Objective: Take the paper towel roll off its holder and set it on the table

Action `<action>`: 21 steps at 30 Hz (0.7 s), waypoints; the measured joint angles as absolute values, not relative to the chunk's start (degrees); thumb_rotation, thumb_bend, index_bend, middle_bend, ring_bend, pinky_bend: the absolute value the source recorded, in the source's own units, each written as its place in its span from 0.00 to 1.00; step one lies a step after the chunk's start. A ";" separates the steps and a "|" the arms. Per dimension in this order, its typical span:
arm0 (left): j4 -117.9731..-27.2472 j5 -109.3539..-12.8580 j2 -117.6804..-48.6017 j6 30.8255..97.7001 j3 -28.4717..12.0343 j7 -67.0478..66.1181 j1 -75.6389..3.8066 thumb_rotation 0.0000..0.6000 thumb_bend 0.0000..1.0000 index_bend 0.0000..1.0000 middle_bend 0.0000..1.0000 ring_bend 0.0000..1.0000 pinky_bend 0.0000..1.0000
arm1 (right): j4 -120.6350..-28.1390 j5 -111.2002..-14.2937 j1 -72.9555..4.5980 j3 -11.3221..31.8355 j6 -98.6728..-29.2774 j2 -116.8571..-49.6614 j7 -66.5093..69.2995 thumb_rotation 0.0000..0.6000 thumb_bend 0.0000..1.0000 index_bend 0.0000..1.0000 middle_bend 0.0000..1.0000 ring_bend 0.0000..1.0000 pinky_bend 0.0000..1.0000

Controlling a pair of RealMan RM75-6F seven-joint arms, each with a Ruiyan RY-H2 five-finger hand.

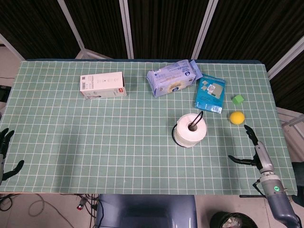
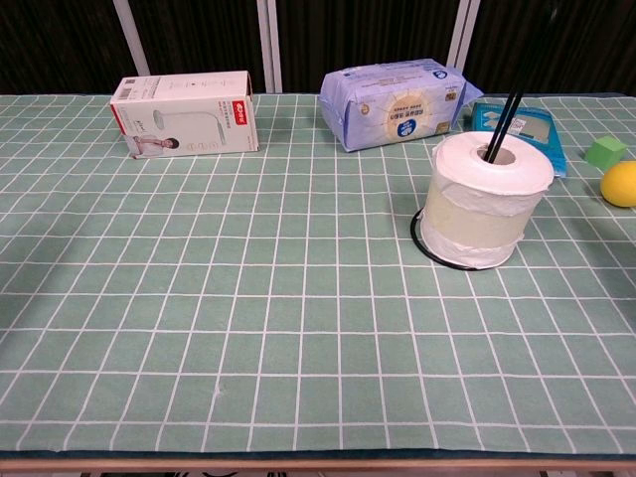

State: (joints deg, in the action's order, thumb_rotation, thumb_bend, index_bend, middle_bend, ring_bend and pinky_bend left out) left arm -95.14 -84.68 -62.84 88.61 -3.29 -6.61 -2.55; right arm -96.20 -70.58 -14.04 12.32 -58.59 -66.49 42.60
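Paper towel roll [image 2: 485, 202], upright on holder [image 2: 520, 72], axis vertical

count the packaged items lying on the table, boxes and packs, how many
3. A white box lies far left, a blue-white wipes pack sits at the far middle, and a flat teal pack lies just right of it, behind the paper towel roll. None appear hidden.

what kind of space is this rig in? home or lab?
Most likely a lab test bench, not a home: dark curtain panels wall off the table, a green grid-marked mat covers it, and unrelated props such as a paper towel roll are spread out.
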 measured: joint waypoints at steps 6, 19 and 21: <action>-95.11 -84.38 -62.91 88.22 -3.34 -6.78 -2.69 1.00 0.24 0.05 0.00 0.00 0.00 | -92.71 -67.16 -17.51 13.95 -54.41 -72.43 45.19 1.00 0.00 0.00 0.00 0.00 0.00; -95.12 -84.03 -63.00 87.79 -3.42 -7.15 -2.88 1.00 0.24 0.05 0.00 0.00 0.00 | -87.64 -66.82 -19.92 14.24 -55.88 -83.26 41.26 1.00 0.00 0.00 0.00 0.00 0.00; -95.12 -84.05 -62.99 87.85 -3.42 -7.22 -2.87 1.00 0.24 0.05 0.00 0.00 0.00 | -86.64 -66.32 -20.39 14.44 -55.93 -84.70 40.19 1.00 0.00 0.00 0.00 0.00 0.00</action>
